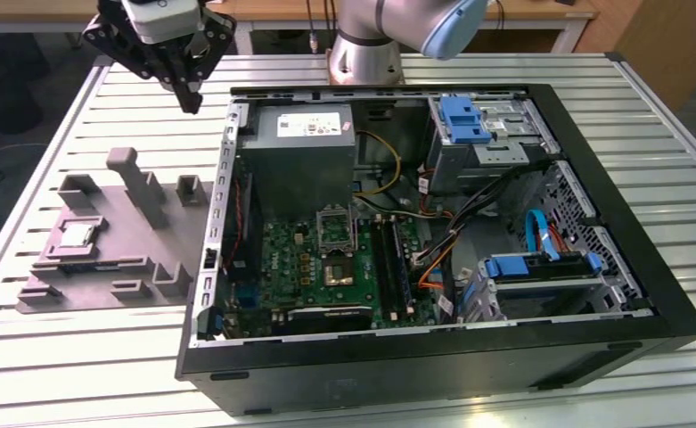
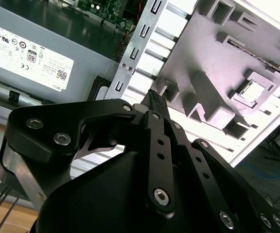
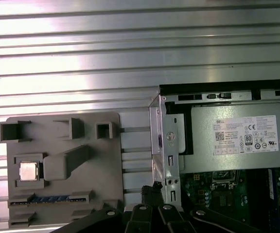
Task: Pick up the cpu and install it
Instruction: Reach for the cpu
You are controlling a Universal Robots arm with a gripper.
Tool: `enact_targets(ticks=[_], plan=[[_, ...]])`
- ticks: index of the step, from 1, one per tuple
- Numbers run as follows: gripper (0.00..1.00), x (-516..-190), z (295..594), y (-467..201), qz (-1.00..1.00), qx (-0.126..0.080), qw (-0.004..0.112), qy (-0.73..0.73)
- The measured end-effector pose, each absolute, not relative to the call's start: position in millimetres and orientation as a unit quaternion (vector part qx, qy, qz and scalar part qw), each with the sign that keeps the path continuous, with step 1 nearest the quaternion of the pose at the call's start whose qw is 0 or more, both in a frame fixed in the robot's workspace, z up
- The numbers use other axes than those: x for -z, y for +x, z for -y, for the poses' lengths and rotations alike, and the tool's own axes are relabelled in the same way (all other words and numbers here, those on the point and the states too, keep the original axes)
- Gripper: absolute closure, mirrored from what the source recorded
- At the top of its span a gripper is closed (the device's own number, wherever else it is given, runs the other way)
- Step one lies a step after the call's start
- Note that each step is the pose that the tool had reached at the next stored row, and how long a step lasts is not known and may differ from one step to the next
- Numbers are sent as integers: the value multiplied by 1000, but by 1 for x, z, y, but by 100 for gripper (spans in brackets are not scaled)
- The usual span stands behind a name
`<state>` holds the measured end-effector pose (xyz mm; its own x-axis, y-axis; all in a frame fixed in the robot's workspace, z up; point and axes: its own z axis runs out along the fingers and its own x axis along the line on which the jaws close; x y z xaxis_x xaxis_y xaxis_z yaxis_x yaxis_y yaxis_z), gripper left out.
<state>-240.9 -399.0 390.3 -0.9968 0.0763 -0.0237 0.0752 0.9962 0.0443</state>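
- The claw (image 1: 190, 96) hangs high over the far side of the table (image 1: 62, 357), by the far corner of the computer box (image 1: 443, 366). Its fingers are pressed together and hold nothing.
- The chip (image 1: 77, 234) sits in a square pocket of the grey tray (image 1: 98, 267), on the exterior view's left of the box, well apart from the claw.
- It lies flat, shiny side up. It is square, so no side is longer.
- A good grab likely needs open fingers, a straight drop and a soft pinch on the edges.
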Motion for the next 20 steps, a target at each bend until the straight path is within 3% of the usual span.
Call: enact_targets(ticks=[20], plan=[[89, -389, 399, -255, -999, -22, 13, 38]])
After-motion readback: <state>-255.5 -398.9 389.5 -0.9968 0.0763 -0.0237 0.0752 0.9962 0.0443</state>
